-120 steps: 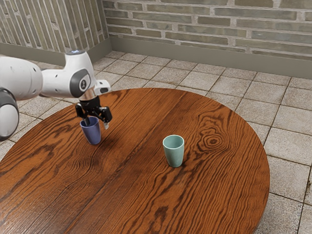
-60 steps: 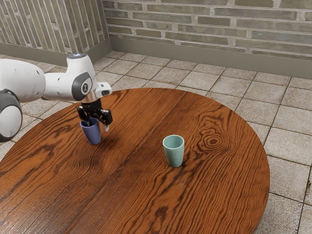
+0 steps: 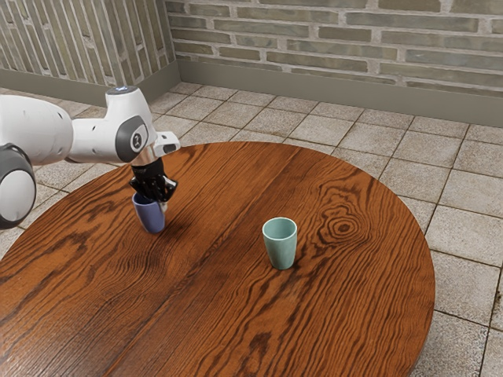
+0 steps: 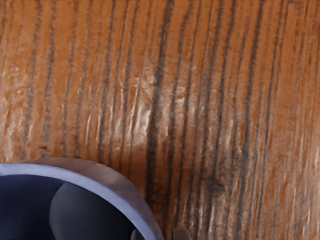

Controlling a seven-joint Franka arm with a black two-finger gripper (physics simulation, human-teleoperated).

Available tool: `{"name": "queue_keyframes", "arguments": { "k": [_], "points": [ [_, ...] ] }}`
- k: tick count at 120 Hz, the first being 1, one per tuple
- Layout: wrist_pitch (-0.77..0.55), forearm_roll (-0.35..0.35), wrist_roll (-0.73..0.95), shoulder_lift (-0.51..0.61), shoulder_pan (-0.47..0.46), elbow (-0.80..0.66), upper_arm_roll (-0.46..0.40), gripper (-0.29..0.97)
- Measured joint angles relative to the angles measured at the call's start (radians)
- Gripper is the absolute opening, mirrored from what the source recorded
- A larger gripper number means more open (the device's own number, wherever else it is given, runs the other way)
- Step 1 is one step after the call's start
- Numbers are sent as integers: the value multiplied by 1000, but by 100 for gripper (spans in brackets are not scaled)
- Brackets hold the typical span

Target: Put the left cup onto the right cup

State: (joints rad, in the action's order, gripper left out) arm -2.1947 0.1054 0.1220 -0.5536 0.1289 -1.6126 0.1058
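Observation:
The blue cup [image 3: 149,215] stands on the round wooden table [image 3: 236,314] toward the exterior view's left. My gripper [image 3: 154,195] comes down on its rim from above, fingers drawn in on the cup's wall on the side facing the green cup. In the wrist view the blue cup's rim [image 4: 95,181] curves just under my hand, with its dark inside below. The green cup [image 3: 280,243] stands upright and open near the table's middle, well off to the exterior view's right of the blue one.
The table's edge [image 3: 424,259] curves round on the exterior view's right, with tiled floor [image 3: 464,188] beyond. A brick wall [image 3: 338,39] runs along the back. Bare wood [image 4: 200,100] lies between the two cups.
The fingers, spread wide over the blue cup's rim a second ago, have drawn together on its wall. The hand has sunk slightly. The green cup has not moved.

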Motion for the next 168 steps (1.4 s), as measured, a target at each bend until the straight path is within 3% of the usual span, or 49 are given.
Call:
{"name": "queue_keyframes", "arguments": {
  "k": [73,113,168],
  "points": [
    [59,-13,-14,69,-8,-1,3,-10],
    [197,-114,-55,218,-80,-6,-6,-10],
    [365,-212,-153,354,-132,-8,-100,-10]
  ]
}}
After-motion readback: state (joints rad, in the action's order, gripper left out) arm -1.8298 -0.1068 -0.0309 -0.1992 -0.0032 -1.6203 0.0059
